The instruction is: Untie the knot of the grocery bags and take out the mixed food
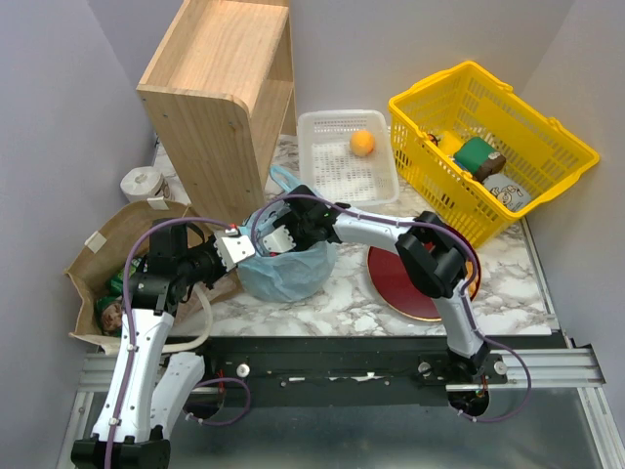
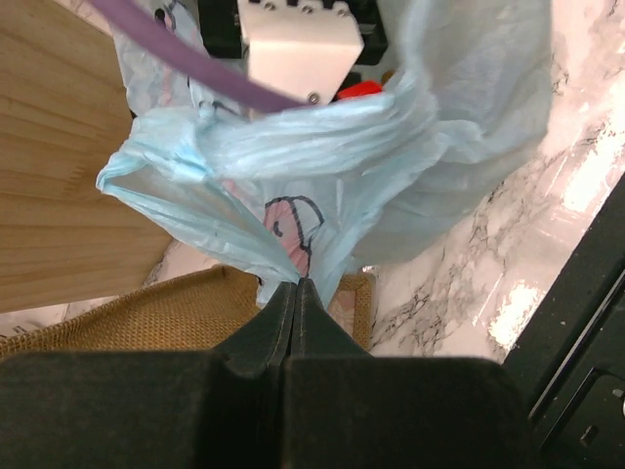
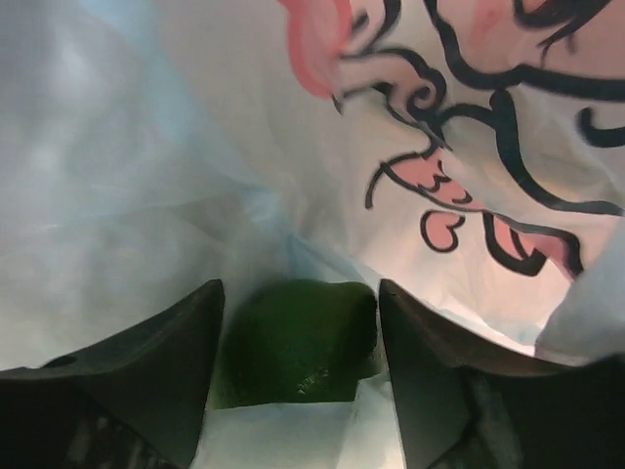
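The light blue plastic bag (image 1: 288,269) sits on the marble table, its mouth wide. My left gripper (image 2: 297,283) is shut on a pinch of its printed rim (image 2: 293,220), at the bag's left side (image 1: 237,246). My right gripper (image 1: 278,237) reaches down inside the bag. In the right wrist view its fingers (image 3: 301,293) are open around, and closing on, a dark green round fruit (image 3: 298,337) on the bag's floor. The knot is out of view. The brown paper bag (image 1: 107,254) lies at the left with packets inside. An orange fruit (image 1: 362,143) rests in the white basket (image 1: 347,181).
A wooden shelf (image 1: 220,98) stands behind the blue bag. The yellow basket (image 1: 488,147) with goods is at the back right. A red plate (image 1: 410,278) lies under the right arm. A tape roll (image 1: 142,183) sits by the left wall.
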